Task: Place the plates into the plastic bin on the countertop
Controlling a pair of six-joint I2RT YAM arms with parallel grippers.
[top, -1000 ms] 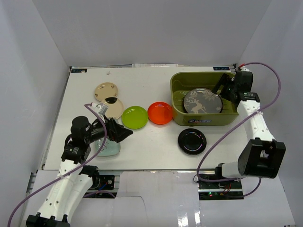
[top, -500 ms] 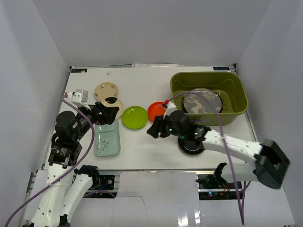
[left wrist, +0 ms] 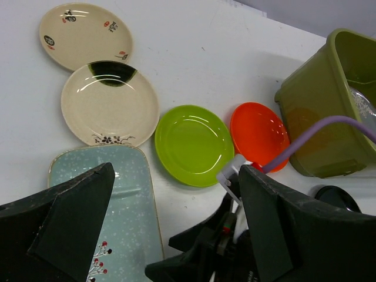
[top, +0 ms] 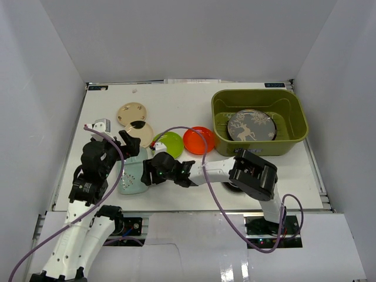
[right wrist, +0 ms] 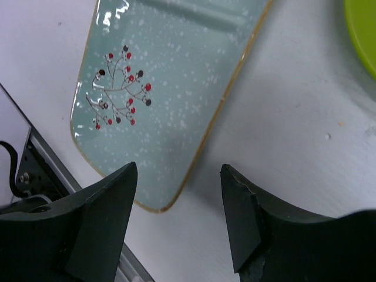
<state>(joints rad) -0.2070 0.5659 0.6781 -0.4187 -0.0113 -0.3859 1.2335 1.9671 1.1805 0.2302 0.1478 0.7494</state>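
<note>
1. Olive-green, the plastic bin [top: 258, 148] sits at the far right of the white countertop [top: 176, 100]; the grey deer-patterned plate [top: 251, 126] lies flat inside it.
2. Outside the bin, at the far left, lie a beige-gold plate [top: 131, 113] and, just in front of it, a cream plate [top: 142, 133] with a dark patch at its rim; the two look to be touching.
3. Near the middle, the lime green plate [top: 171, 142] and the orange-red plate [top: 198, 140] lie side by side; the glossy black plate [left wrist: 335, 197] lies in front of the bin, mostly hidden under the right arm in the top view.
4. Toward the near left edge lies the mint plate [top: 130, 176], flat on the countertop.
5. Reaching across from the right, the right gripper [right wrist: 179, 170] is low at the mint plate's right long edge, near its berry-sprig end; its jaws stand partly apart with the gold-trimmed edge between them, not clamped.
6. Above the mint plate, the left gripper [left wrist: 176, 170] hovers with jaws spread wide and nothing between them.
</note>
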